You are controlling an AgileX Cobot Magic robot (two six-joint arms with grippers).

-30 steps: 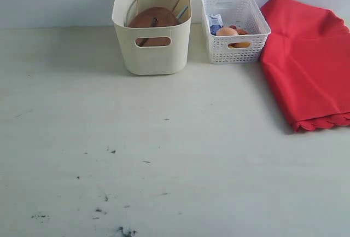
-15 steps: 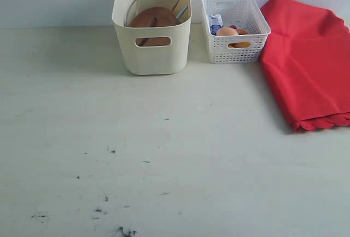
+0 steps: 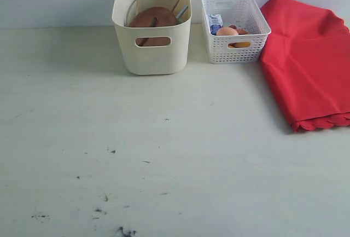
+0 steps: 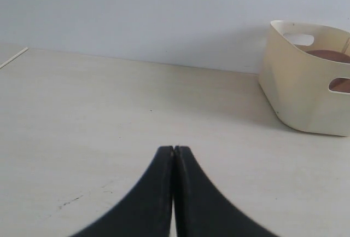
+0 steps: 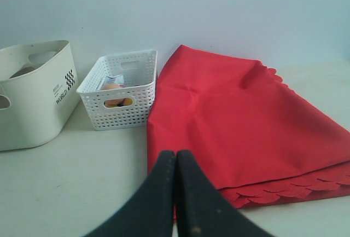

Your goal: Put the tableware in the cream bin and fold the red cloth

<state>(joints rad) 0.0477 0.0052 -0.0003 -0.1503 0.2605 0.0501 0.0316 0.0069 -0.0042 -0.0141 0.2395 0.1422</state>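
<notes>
**Cream, white and red on a pale table**

The bin [image 3: 152, 56] is plain cream, with a small black checkered mark [image 5: 69, 77] on one side. The plate [image 3: 153, 17] in it is brown. The basket [image 3: 235, 53] is white lattice, holding a peach-toned egg [image 3: 226, 31] and a blue-and-white packet [image 3: 215, 22]. The cloth [image 3: 306, 67] is plain bright red. The table [image 3: 164, 138] is off-white with dark specks. The left gripper [image 4: 174, 150] and right gripper [image 5: 175, 155] are black.
</notes>
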